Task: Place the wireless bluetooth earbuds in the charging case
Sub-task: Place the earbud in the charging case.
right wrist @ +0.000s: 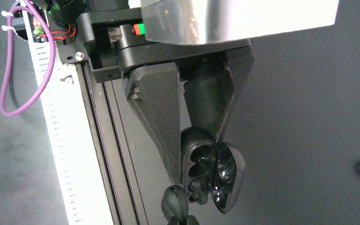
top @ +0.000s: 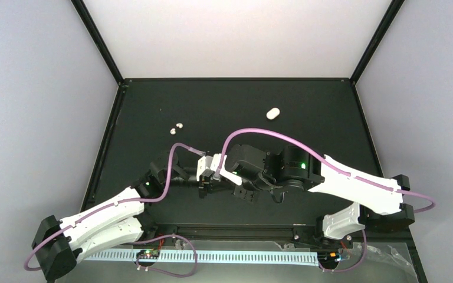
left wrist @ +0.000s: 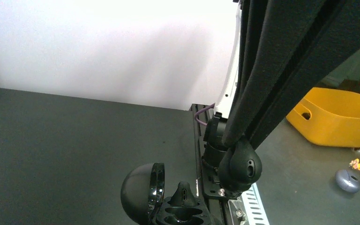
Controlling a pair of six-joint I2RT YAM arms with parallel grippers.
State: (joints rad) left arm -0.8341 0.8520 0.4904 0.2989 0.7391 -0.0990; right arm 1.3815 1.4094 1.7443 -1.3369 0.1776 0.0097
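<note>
No text, label, brand, number or sign can be read in any of the three views. The glossy black charging case [right wrist: 226, 179] carries no legible print. The small circuit board [top: 148, 254] at the near edge of the bench [top: 307, 112] is too small for any marking on it to be made out.

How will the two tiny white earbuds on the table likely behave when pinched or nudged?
The earbuds look rounded, so one would probably roll or skid if nudged. They are tiny, so they are likely light and apt to squirt out of a pinch. They lie close together, so moving one may disturb the other.
</note>
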